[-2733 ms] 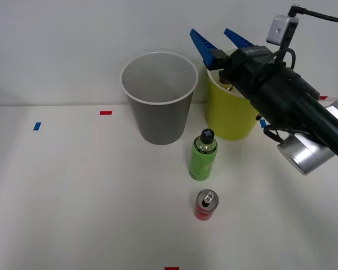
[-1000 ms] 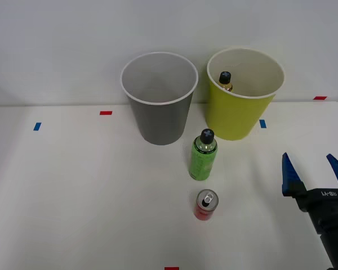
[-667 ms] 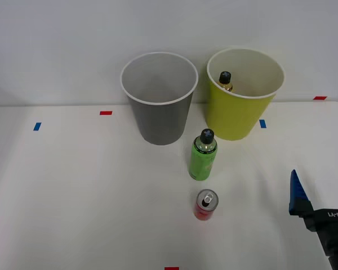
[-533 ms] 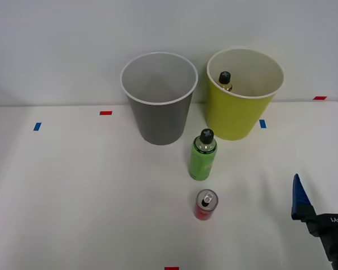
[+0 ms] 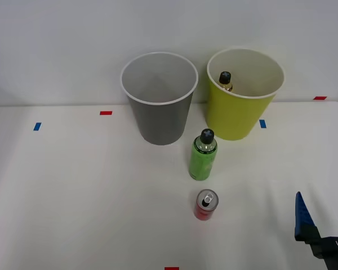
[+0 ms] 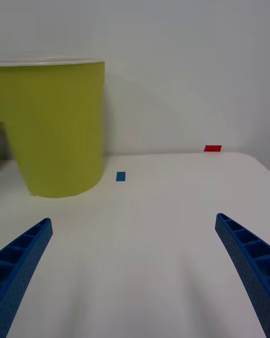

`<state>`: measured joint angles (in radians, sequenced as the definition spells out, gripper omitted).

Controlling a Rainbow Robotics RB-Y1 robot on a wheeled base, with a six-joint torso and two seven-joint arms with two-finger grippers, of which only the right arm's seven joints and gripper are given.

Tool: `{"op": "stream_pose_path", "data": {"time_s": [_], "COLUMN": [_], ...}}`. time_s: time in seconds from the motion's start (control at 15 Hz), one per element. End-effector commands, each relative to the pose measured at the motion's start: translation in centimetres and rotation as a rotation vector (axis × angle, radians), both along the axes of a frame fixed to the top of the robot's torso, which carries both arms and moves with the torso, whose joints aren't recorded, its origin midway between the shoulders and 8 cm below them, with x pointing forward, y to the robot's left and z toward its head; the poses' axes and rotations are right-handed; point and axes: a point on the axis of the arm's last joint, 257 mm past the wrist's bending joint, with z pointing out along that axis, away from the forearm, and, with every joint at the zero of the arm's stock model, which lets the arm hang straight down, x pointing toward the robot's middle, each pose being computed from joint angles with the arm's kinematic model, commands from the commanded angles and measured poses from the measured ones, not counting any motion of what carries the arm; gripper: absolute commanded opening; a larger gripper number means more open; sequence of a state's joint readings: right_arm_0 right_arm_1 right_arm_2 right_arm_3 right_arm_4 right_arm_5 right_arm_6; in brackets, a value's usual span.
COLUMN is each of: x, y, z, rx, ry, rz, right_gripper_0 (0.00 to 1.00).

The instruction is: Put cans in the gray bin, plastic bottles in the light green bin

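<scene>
Right gripper [image 5: 322, 216] empty, fingers [image 6: 246, 255] spread wide; since 2.7 s ago withdrawn from above green bin [image 5: 239, 115] to desk's [image 5: 73, 185] 4 o'clock corner. Black-capped bottle [image 5: 225, 80] rests inside green bin: one bottle sorted. Gray bin [image 5: 159, 115], at 9 o'clock of green bin, empty. Green bottle [image 5: 203, 156] upright at desk centre; red can [image 5: 205, 204] just beside it at 6 o'clock. Both unsorted; gripper likely resetting for next pick.
</scene>
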<state>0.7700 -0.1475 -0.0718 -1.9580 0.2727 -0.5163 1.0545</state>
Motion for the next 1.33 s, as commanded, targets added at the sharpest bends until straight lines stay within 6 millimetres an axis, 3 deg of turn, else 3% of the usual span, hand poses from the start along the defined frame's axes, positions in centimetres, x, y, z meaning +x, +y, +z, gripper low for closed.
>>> {"op": "stream_pose_path", "data": {"time_s": [0.07,0.33,0.53,0.67,1.0,1.33], "x": [-2.1,-4.0,-3.6,-3.7,-5.6,-6.5], "y": [0.3,1.1,4.9,6.3,6.3,7.4], "z": [-2.0,-2.9,-3.6,-3.9,-5.0,-3.9], "rx": [0.02,0.022,0.039,0.052,0.059,0.108], "ry": [-0.017,-0.006,0.014,0.024,0.058,0.009], "rz": [-0.001,0.004,0.113,0.148,0.109,0.127], "right_gripper_0": [1.0,1.0,1.0,1.0,1.0,1.0]}}
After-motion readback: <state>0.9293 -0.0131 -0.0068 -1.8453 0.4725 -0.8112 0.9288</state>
